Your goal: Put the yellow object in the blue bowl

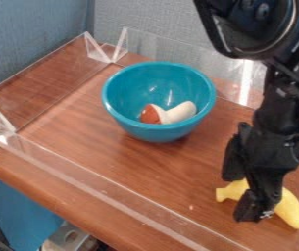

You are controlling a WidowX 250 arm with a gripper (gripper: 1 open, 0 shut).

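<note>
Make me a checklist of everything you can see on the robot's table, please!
Surface: brown wooden table with clear plastic walls round its edges.
Job's things: yellow object lies on the wood at the near right, partly hidden by the arm; blue bowl stands upright near the middle, apart from it.
Clutter: small red-and-white piece inside the bowl.
Grippers: the tool points down over the yellow object, fingers spread on either side of it; touching cannot be told.
Cables: nothing seen clearly.
Surroundings: blue-grey wall behind the table on the left.
</note>
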